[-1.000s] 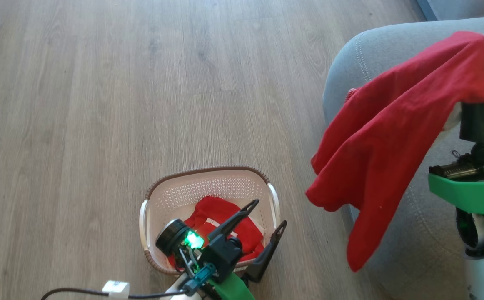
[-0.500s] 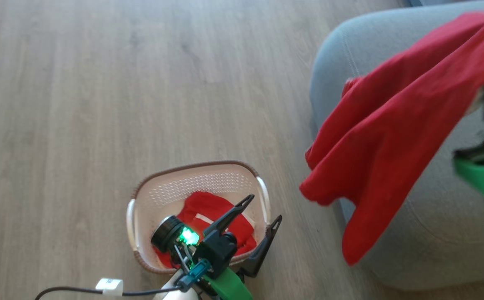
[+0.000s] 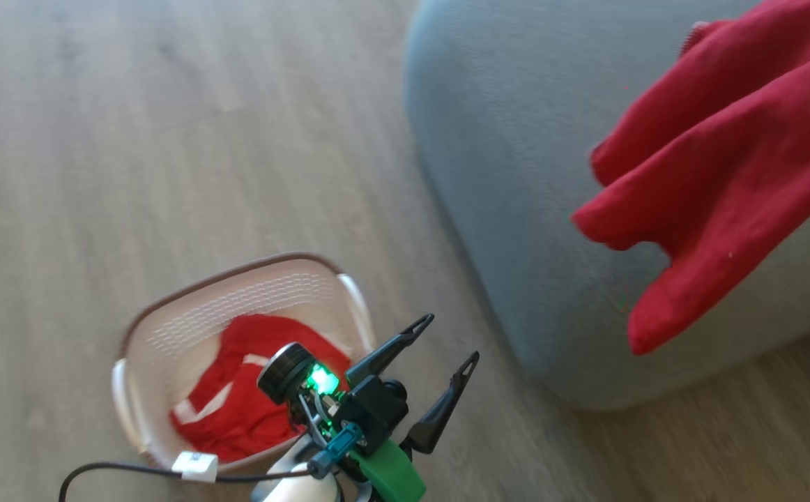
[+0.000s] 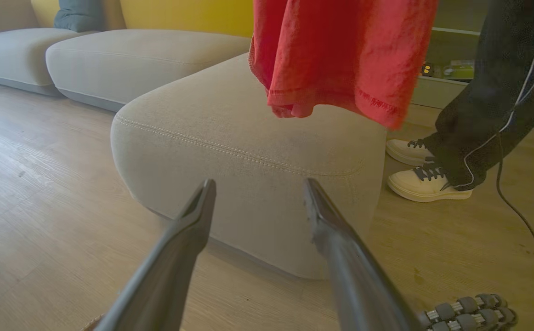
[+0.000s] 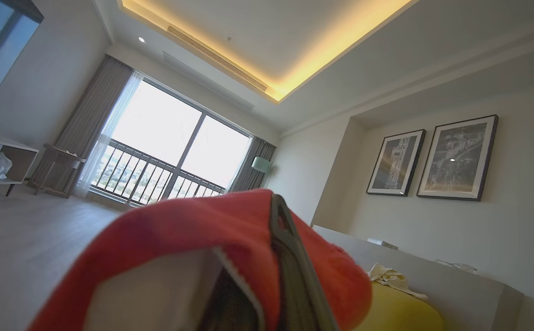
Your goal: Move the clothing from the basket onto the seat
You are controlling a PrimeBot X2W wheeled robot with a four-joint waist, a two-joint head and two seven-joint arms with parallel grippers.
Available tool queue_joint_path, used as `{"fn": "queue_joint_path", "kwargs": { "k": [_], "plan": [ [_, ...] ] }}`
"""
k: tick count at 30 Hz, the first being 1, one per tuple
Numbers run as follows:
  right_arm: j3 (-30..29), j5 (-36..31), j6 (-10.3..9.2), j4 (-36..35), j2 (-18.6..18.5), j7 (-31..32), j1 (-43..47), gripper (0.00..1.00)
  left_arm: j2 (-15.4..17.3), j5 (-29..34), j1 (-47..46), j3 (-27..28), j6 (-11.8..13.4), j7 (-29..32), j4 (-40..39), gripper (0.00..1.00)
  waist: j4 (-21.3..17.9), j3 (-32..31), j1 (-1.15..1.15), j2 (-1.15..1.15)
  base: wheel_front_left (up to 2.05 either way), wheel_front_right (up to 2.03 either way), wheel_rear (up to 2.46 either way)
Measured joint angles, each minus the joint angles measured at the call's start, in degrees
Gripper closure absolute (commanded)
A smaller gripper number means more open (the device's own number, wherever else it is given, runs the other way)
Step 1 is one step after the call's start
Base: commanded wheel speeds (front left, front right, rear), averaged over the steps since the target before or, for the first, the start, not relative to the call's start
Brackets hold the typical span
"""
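Note:
A red shirt (image 3: 726,160) of the clothing hangs in the air over the grey seat (image 3: 516,174), its lower hem free. In the right wrist view my right gripper (image 5: 276,207) is shut on it, with red fabric (image 5: 193,225) draped over the fingers. The left wrist view shows the same shirt (image 4: 340,50) dangling above the seat (image 4: 248,133). Red shorts with white stripes (image 3: 231,411) lie in the cream basket (image 3: 238,268) on the floor at lower left. My left gripper (image 3: 447,340) stands open and holds nothing, just right of the basket; its fingers point at the seat's side (image 4: 260,184).
A person's dark trouser legs and pale shoes (image 4: 425,186) stand on the wooden floor just right of the seat, with a thin cable (image 4: 519,216) beside them. More grey sofa cushions (image 4: 124,59) stretch away to the left. A black cable with a white tag (image 3: 196,466) trails by my left arm.
The head camera has swung right, so basket and seat sit further left in the picture. The hanging shirt is now further over the seat. My left gripper has shifted off the basket to its right.

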Motion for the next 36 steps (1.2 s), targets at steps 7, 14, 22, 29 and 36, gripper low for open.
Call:
{"fn": "queue_joint_path", "kwargs": {
  "k": [7,14,22,29,36],
  "plan": [
    [-1.5,-0.4,0.02,-0.2,1.5,0.0,0.0,1.00,0.9,0.1,-1.2,-1.0,-0.1,0.0,1.3,0.00,-7.8,1.6,0.00,0.00,0.00,0.00,0.00],
    [-6.2,-0.6,0.02,-1.9,1.8,0.0,2.1,1.00,0.8,-0.1,-4.4,-4.4,-0.5,0.0,2.5,0.00,-10.6,3.2,0.00,0.00,0.00,0.00,0.00],
    [-9.3,-1.0,0.02,-2.1,2.5,0.0,3.9,1.00,1.2,-1.0,-4.9,-5.9,-0.5,0.0,3.2,0.00,-10.9,4.2,0.00,0.00,0.00,0.00,0.00],
    [-11.5,-2.3,0.27,3.6,0.5,0.0,1.8,1.00,2.2,-1.0,-5.5,-5.7,-0.5,0.0,3.2,0.00,-10.8,5.6,0.00,0.00,0.00,0.00,0.00],
    [-9.0,-1.3,0.42,9.2,-4.8,0.0,-8.1,1.00,3.8,0.2,-5.8,-4.1,-0.5,0.0,3.2,0.00,-10.7,9.5,0.00,0.00,0.00,0.00,0.00]
  ]
}}
